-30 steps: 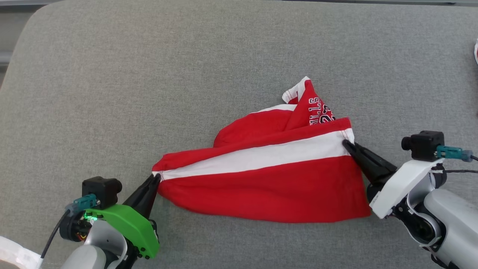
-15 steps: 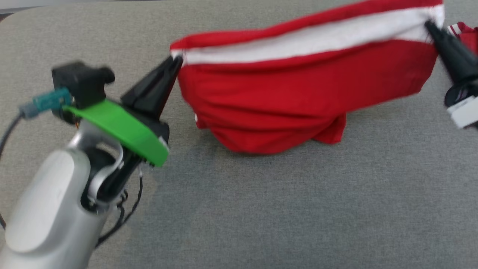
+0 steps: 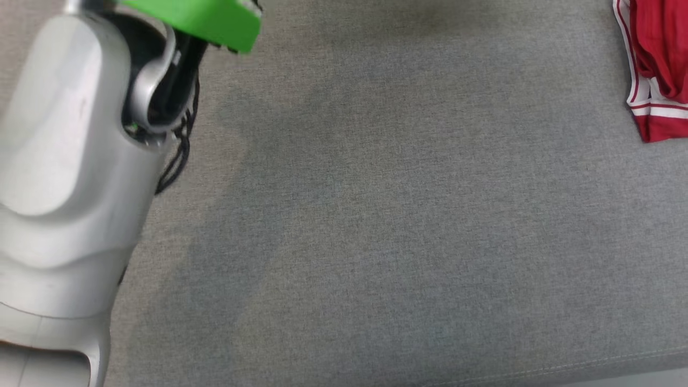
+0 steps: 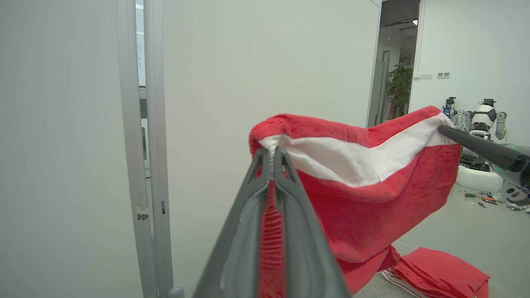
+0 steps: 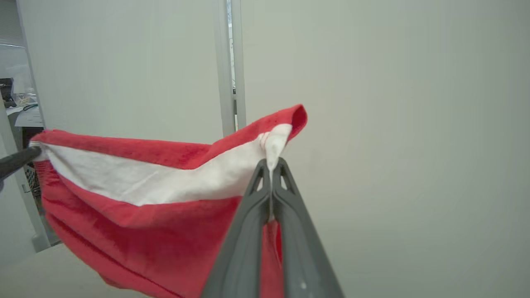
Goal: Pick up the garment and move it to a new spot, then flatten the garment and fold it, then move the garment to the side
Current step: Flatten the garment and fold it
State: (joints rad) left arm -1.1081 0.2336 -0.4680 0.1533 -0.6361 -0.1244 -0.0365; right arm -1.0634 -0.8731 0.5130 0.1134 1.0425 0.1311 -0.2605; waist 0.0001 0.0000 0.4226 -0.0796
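The garment is red terry cloth with a wide white band, and it hangs in the air stretched between both grippers. My left gripper is shut on one end of the band. The right gripper pinches the far end. In the right wrist view my right gripper is shut on the band's corner, the garment sags below, and the left gripper's tip holds the other corner. The head view shows my left forearm and its green wrist cover at the upper left.
The grey fabric surface spreads below, with its front edge at the lower right. Another red garment with white stripes lies at its far right, seen folded in the left wrist view. A pale wall and door frame stand close ahead.
Both grippers have raised the garment off the grey surface, still pinched at its two band corners. The head camera has moved, and the garment and fingers have left its picture at the top.
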